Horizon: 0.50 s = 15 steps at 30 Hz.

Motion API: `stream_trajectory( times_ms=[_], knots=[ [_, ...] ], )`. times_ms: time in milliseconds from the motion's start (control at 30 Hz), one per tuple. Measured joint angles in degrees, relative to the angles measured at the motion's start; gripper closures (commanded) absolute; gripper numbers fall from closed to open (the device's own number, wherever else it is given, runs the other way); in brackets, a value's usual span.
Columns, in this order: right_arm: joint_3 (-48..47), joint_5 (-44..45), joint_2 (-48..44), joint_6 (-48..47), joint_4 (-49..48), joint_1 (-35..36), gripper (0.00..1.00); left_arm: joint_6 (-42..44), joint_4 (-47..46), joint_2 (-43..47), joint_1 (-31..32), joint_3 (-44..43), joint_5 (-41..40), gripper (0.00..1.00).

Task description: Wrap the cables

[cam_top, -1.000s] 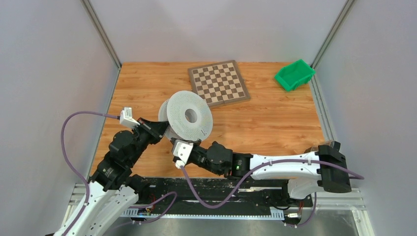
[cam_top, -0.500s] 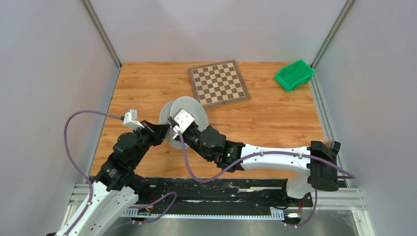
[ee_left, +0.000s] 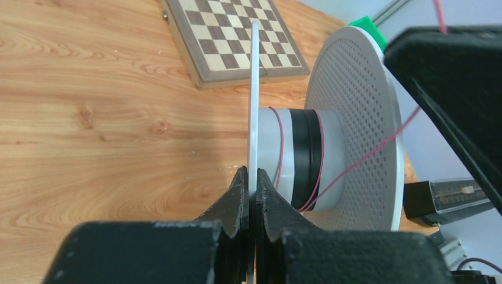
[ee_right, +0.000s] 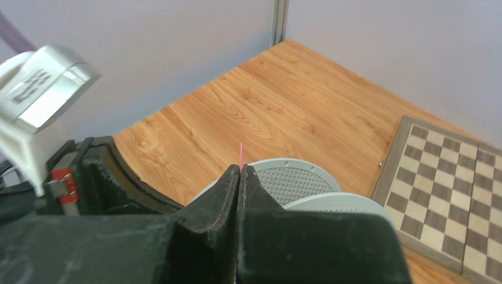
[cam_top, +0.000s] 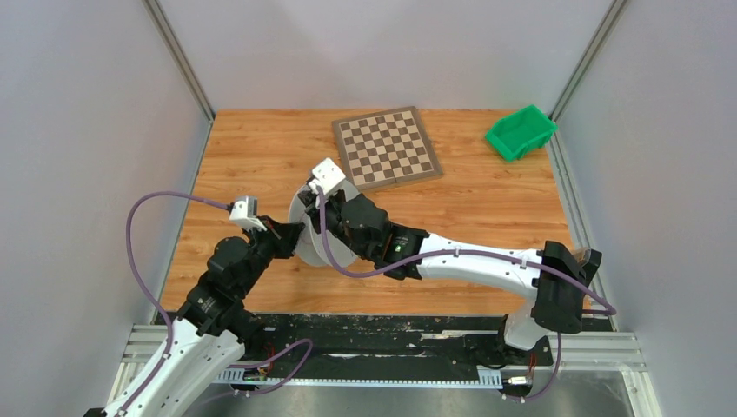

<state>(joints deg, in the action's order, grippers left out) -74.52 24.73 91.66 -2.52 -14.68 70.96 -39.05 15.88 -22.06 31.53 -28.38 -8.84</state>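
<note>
— Well, how far into the wrapping?
— Partway, judging by the spool [ee_left: 355,118]. A few pink turns of cable [ee_left: 367,152] already round the white core [ee_left: 287,160], beside a black band. A free length stretched from the core up and away to the right.
— Held by what?
— Pinched in the right gripper [ee_right: 240,170], fingers pressed tight together, a short pink tip poking out above them. Close over the spool, both flanges just past the fingertips.
— And the spool itself?
— Apparently lifted off the table [ee_left: 89,118], axis roughly level. Near flange [ee_left: 253,89] edge-on, nipped at its lower rim by the left gripper [ee_left: 250,177], jaws closed on the thin plate.
— Next move?
— Probably another loop. Carry the strand round the core between the two flanges, hold tension, avoid catching a rim. Brace the spool steady meanwhile.
— Anything else about?
— Chessboard [cam_top: 387,146] and green bin [cam_top: 520,132] farther back, well apart from both grippers.
</note>
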Motion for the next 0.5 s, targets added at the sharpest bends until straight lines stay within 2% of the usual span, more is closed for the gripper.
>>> stream_trajectory(
  times_ms=[333,500],
  knots=[
    [-1.6,-3.6,0.2,16.8,8.8,-7.7,1.00,10.6,-6.0,3.5,0.0,4.9,1.4,1.00],
    [0.5,-13.4,-0.7,29.9,11.8,-14.8,1.00,18.3,-7.6,5.2,0.0,7.0,2.8,1.00]
  ],
)
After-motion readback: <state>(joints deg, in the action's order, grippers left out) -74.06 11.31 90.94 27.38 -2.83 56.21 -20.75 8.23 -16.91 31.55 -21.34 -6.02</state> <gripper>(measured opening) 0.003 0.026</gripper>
